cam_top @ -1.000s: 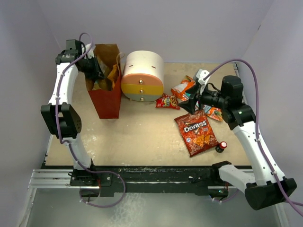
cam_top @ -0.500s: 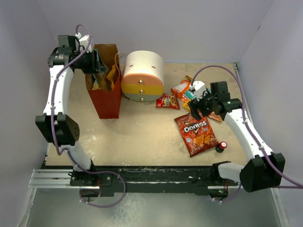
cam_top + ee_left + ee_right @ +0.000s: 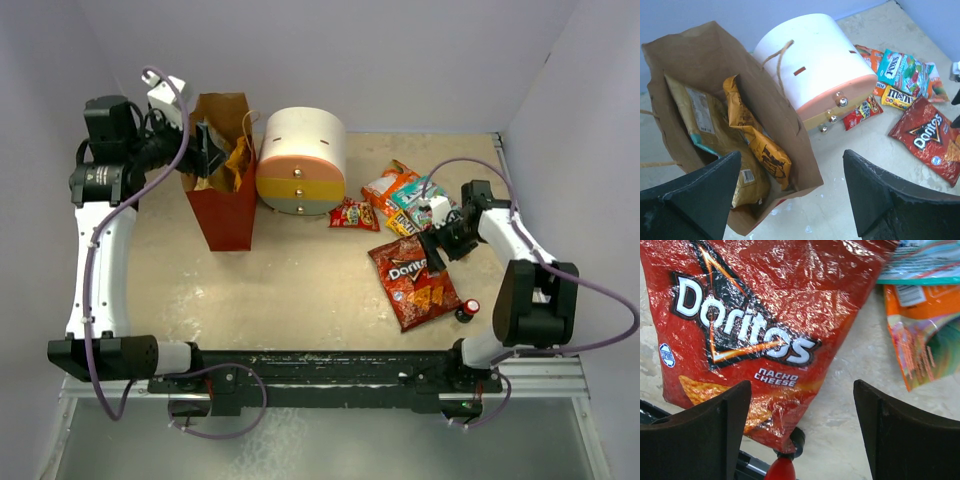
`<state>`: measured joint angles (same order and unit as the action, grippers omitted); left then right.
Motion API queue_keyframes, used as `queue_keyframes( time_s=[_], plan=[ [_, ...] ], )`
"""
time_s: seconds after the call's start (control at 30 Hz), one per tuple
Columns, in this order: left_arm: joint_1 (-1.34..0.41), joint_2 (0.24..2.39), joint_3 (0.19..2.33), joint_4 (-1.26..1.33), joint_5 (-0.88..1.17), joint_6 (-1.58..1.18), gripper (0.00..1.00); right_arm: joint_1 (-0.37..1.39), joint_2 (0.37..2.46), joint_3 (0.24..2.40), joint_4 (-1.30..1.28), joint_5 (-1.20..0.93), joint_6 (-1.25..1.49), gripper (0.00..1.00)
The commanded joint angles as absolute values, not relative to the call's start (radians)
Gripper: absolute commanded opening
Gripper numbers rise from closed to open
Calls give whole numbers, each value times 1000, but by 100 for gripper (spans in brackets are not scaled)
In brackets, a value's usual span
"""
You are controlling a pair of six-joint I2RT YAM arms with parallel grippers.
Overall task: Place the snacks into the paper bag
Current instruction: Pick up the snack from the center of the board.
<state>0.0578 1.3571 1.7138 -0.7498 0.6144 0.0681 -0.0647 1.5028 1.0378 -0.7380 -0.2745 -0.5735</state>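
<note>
Doritos bag point(image 3: 755, 325) lying flat, just below right gripper point(image 3: 801, 390), jaws spread wide

White links point(image 3: 95, 280), black joints point(image 3: 530, 300), purple cables point(image 3: 213, 436), black left claw point(image 3: 791, 154)

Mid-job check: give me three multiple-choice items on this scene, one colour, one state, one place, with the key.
1. The paper bag has a lower half that is: A blue, B red, C green.
2. The left pincer is: A shut with nothing held, B shut on the paper bag, C open and empty.
3. The Doritos bag lies: A inside the paper bag, B on the table under the right pincer, C in the left pincer.

Key: 1 B, the top view shows red below the brown. 2 C, its jaws stand wide apart with nothing between. 3 B, it lies flat beneath the open right pincer.
</note>
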Motion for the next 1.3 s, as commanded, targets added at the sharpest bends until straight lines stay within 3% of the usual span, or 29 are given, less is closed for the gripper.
queue_keyframes(
  time_s=[0.0, 0.3, 0.43, 0.57, 0.87, 1.27],
  plan=[
    [47, 1305, 1608, -671, 692, 165, 88, -72, 1566, 1045, -774, -382, -628, 84],
    [29, 1200, 1454, -616, 732, 179, 91, -80, 1706, 1095, -771, -480, -622, 77],
    [25, 1180, 1404, -592, 737, 169, 92, -81, 1732, 1105, -781, -531, -631, 68],
    [18, 1162, 1364, -574, 743, 166, 92, -81, 1761, 1125, -801, -584, -651, 51],
    [5, 1110, 1302, -547, 776, 186, 92, -81, 1772, 1190, -868, -694, -699, 0],
    [-65, 1108, 1265, -551, 946, 267, 88, -81, 1616, 1283, -1002, -901, -864, 0]
  ],
)
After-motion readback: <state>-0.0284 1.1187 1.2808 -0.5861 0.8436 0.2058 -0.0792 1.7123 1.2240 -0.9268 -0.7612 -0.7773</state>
